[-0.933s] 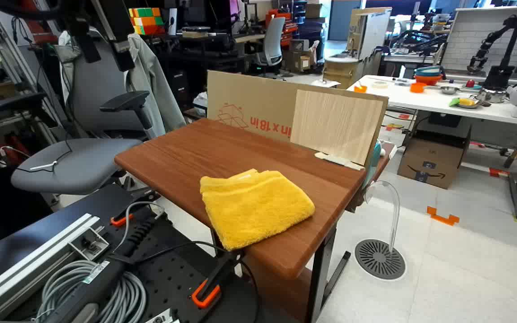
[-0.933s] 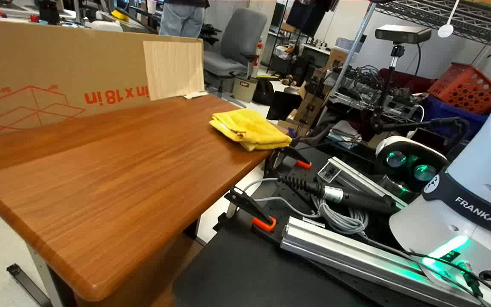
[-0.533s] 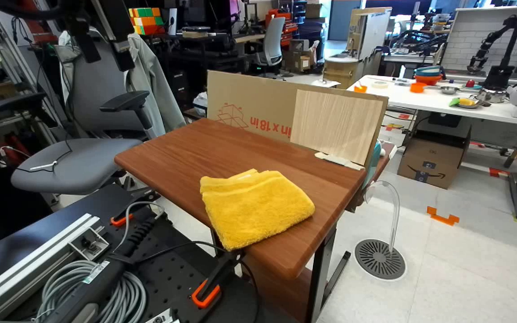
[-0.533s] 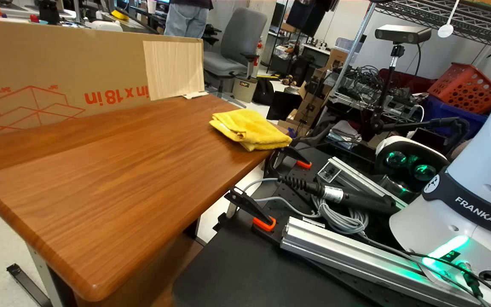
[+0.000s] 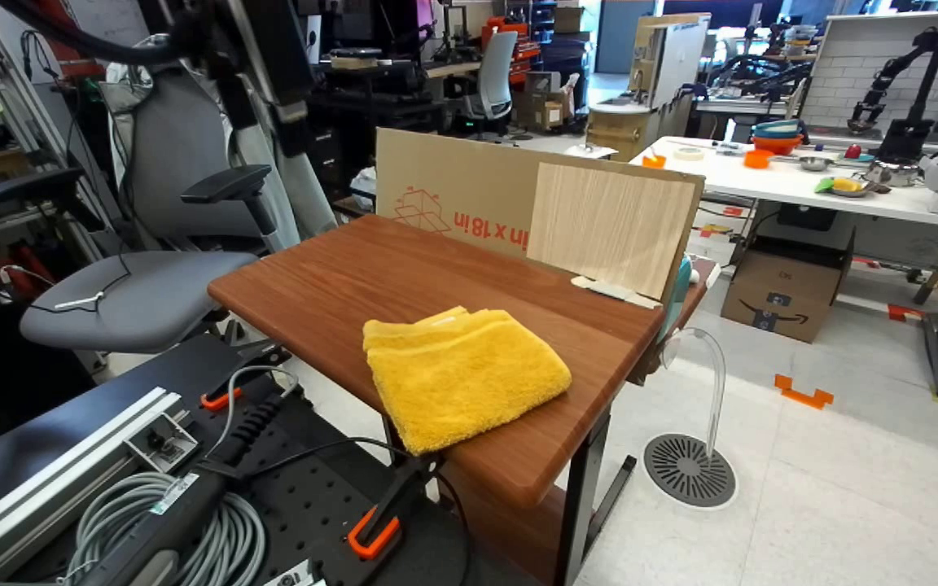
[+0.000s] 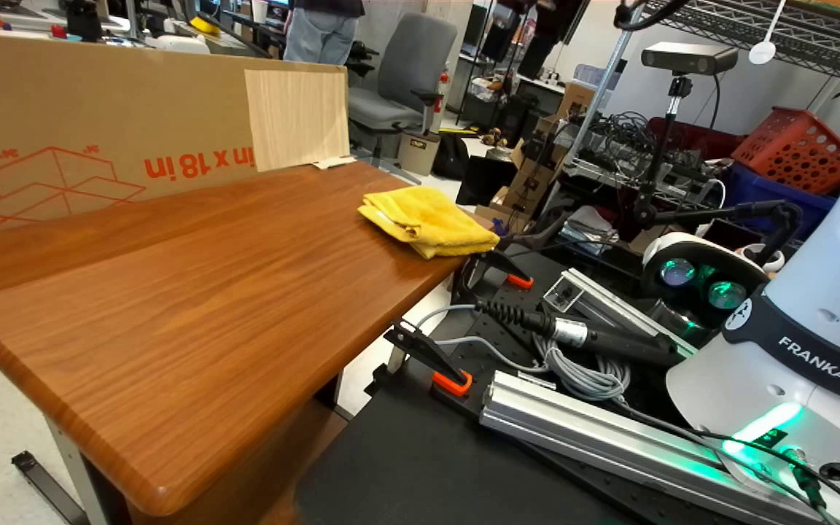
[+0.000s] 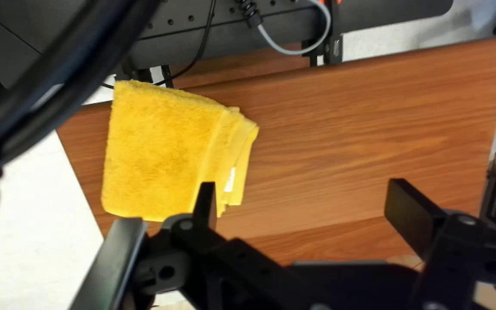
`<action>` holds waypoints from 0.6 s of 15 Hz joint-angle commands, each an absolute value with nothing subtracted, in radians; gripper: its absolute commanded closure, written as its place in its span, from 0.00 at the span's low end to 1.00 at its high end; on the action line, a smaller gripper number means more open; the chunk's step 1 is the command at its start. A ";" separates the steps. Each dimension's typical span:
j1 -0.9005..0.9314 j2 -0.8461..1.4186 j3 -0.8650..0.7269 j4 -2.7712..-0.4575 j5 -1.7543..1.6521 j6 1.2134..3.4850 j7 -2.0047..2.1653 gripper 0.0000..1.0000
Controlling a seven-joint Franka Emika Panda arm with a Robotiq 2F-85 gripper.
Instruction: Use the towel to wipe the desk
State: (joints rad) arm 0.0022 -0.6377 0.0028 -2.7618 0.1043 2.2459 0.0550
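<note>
The towel (image 7: 157, 150) lay folded on the surface (image 7: 360, 129), ungripped; the fingers (image 7: 409, 211) stood wide apart, holding nothing. Grasping and all wiping seemingly remained to do.

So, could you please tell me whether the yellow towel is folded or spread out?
Folded: the towel shows stacked layers along its edge in an exterior view.

The towel (image 5: 467, 378) lies on the desk (image 5: 330, 273) (one corner past the edge), before a cardboard panel (image 5: 469, 179).
</note>
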 commanded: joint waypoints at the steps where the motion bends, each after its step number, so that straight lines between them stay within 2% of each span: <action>1: -0.077 -0.432 -0.128 -2.707 0.145 2.385 0.019 0.00; 6: -0.069 -0.150 -0.272 -2.583 0.354 2.484 -0.060 0.00; 7: -0.108 -0.268 -0.233 -2.666 0.282 2.467 -0.034 0.00; 9: -0.111 -0.182 -0.240 -2.615 0.320 2.469 -0.047 0.00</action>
State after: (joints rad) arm -0.0887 -0.1809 -0.2619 -2.6155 0.3158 2.4724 -0.0448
